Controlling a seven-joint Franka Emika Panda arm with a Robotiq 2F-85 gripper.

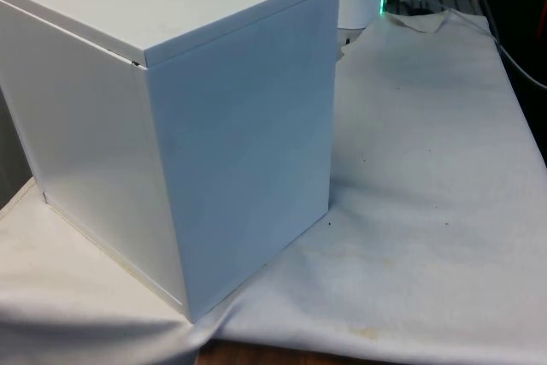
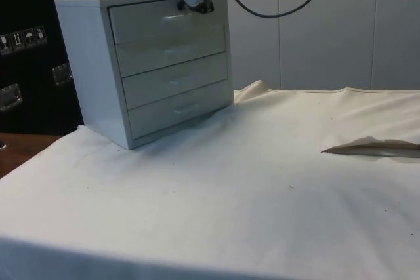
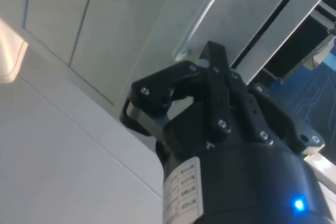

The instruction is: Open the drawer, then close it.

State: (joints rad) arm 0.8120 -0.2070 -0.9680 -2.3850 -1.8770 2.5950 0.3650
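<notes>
The white four-drawer chest (image 2: 144, 63) stands upright on the cloth, the top drawer slightly open.

You see a white chest of drawers (image 1: 171, 117) filling the left and centre of the frame, turned so that two plain panels and its flat top face you; no drawer fronts or handles are in sight. One vertical corner edge runs down towards the lower left of centre. The chest stands on the bench's white cloth (image 1: 427, 211), which spreads across the right half and lies in soft wrinkles with a few small dark specks. At the bottom edge, a strip of brown bench (image 1: 256, 356) shows beneath the cloth's hem.
</notes>
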